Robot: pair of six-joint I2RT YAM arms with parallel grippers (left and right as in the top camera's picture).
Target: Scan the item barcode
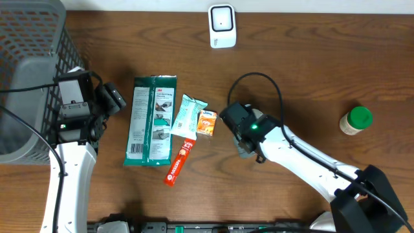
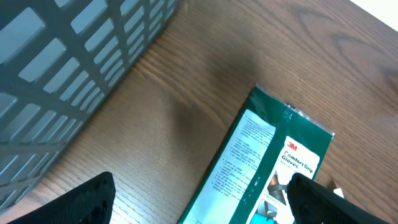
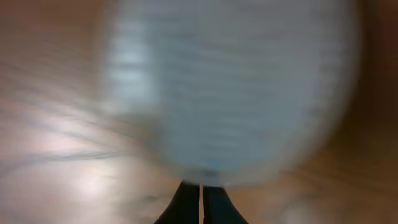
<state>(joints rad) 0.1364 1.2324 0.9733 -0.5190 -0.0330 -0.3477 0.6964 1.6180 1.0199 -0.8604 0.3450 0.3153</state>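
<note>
From above we see the whole wooden counter (image 1: 310,77). A white rounded scanner (image 1: 222,26) stands at its far edge, a grey mesh basket (image 1: 26,39) fills the far-left corner, and a small jar with a green lid (image 1: 356,121) sits towards the right edge.

The items lie flat near the middle. There is a long green glove pack (image 1: 152,123), then a pale crinkled packet (image 1: 187,116) just beside it. A small orange packet (image 1: 207,123) touches that one, and a red tube (image 1: 180,162) lies slanted by the pack's near corner.

The left wrist view gives us what the overhead cannot. On the glossy film of the glove pack (image 2: 267,155) we read "3M" and "Comfort Grip Gloves", beside a white panel of print too fine to make out. We also see the square plastic lattice of the basket (image 2: 62,62) up close.

The left pincer (image 2: 202,202) stands wide, its dark fingertips (image 2: 93,199) at the frame's lower corners. It grips nothing and sits over the counter between basket and pack.

The right wrist view is heavily blurred. The right pincer (image 3: 200,199) has its tips pressed together, and a pale rounded shape that we cannot identify sits beyond them. From above, the right arm (image 1: 291,152) reaches in from the near-right corner to just beside the orange packet.
</note>
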